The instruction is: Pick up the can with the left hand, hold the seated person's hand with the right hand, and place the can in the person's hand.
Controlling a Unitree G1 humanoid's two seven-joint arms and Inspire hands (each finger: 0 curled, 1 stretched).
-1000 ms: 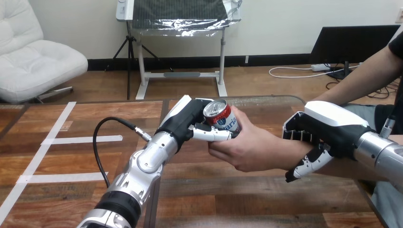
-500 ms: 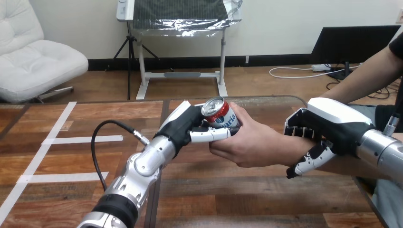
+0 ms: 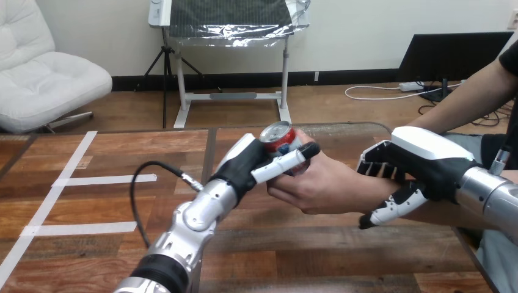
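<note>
We see the can (image 3: 278,135) above the desk (image 3: 91,201), sitting in the person's hand (image 3: 321,186), which covers its lower half (the silver top, a strip of red and part of the white and blue label show). The left robot hand (image 3: 250,163) touches the can's near side. We cannot tell whether it grips, since the can hides part of it. The right robot hand (image 3: 421,165) is partly open over the person's forearm (image 3: 371,193), not gripping it.
</note>
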